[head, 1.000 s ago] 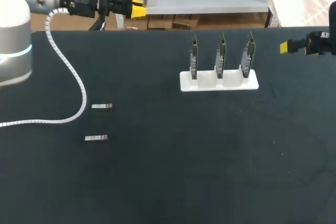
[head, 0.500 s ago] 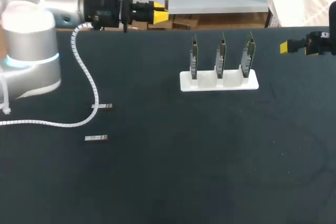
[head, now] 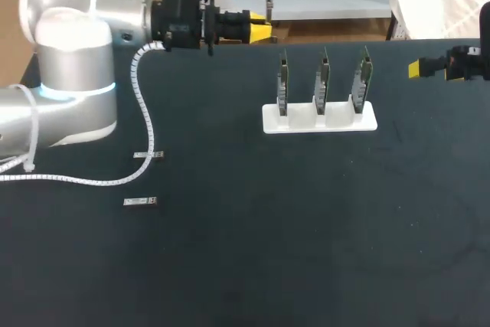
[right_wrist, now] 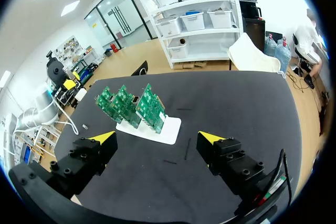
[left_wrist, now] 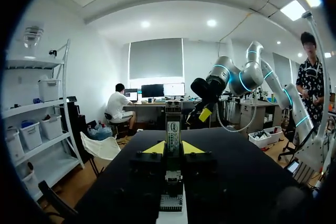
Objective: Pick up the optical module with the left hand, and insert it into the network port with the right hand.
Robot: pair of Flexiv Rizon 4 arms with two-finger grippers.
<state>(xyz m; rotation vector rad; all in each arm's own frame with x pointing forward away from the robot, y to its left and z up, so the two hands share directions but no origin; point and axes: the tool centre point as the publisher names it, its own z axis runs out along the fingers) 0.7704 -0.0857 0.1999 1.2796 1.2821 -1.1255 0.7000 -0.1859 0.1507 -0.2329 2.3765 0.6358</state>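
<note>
Where the module sits: the module [left_wrist: 173, 127] is between the yellow fingertips [left_wrist: 156, 147] of the left gripper [left_wrist: 174, 148]. Both tips touch it, one from each side, and its free end sticks up above them.
Left gripper: closed down to the module's width, with nothing else in it. In the head view it is over the far edge of the table [head: 306, 227] at 11 o'clock, fingers pointing toward 3 o'clock.
Module attitude: in the head view a thin piece stands up above the yellow tips.
Spare modules: two lie flat at the table's 9 o'clock and are apart. One [head: 148, 155] is at 12 o'clock of the other [head: 141, 202].
Cable: the white coiled cable [head: 145, 105] hangs from the left wrist and passes across the farther spare.
Boards: three green boards [head: 322, 82] stand upright in a white stand [head: 306, 122] at 1 o'clock of the table's centre. They form a row running 9 to 3 o'clock.
Ports: too small to make out.
Right gripper: the right gripper [right_wrist: 157, 139] is at the table's 2 o'clock edge, fingers spread wide and nothing between them. The stand lies ahead of it.
</note>
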